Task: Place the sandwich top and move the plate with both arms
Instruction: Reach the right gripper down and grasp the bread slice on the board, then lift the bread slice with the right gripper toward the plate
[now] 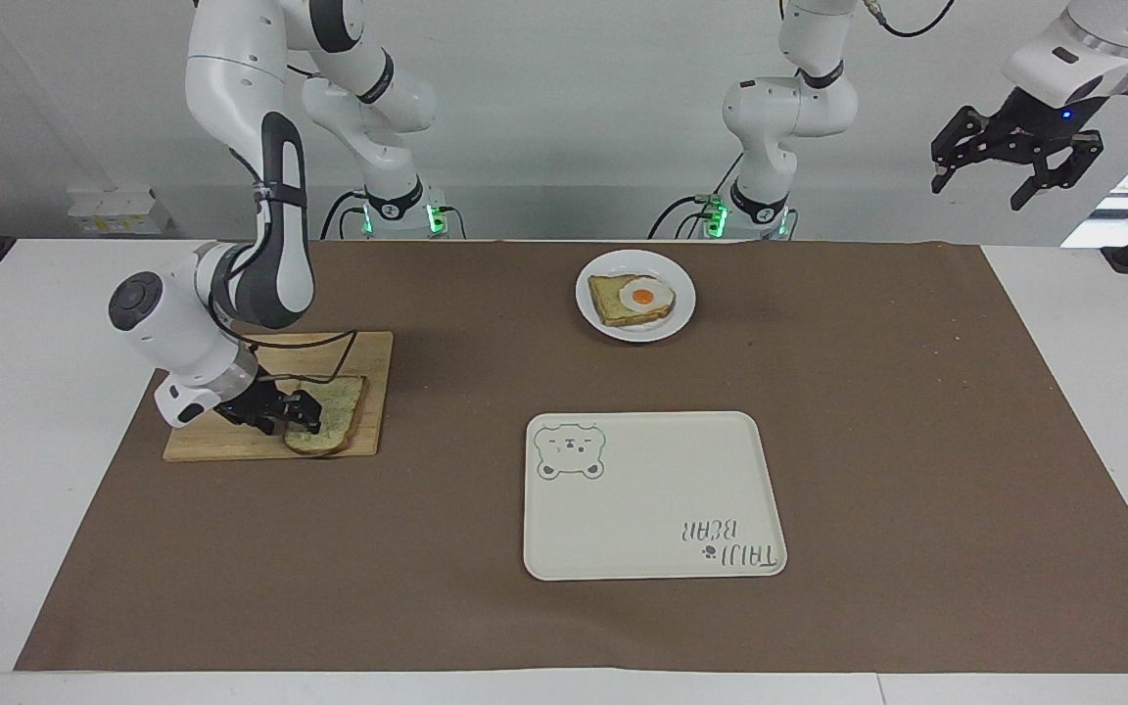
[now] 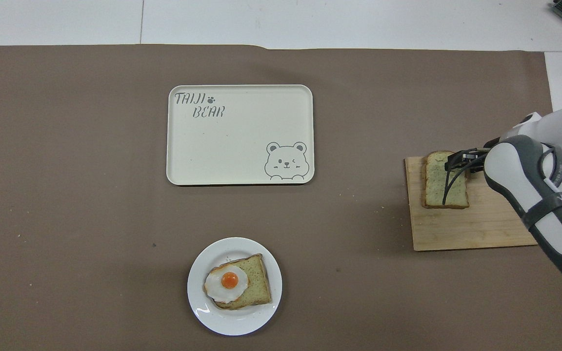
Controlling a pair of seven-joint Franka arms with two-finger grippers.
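Low over the wooden cutting board (image 1: 231, 443), the right gripper (image 1: 298, 415) sits at the edge of the sandwich top (image 1: 337, 416), its fingers about that edge; whether they have closed on the bread I cannot tell. That slice lies on the board at the right arm's end of the table. Raised high at the other end, the left gripper (image 1: 1019, 181) waits with fingers spread wide. Nearer the robots, the plate (image 1: 681, 299) carries toast with a fried egg (image 1: 644, 294); the bear tray (image 1: 652, 499) lies farther out.

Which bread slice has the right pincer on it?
The plain sandwich top on the wooden board; the other slice carries a fried egg.
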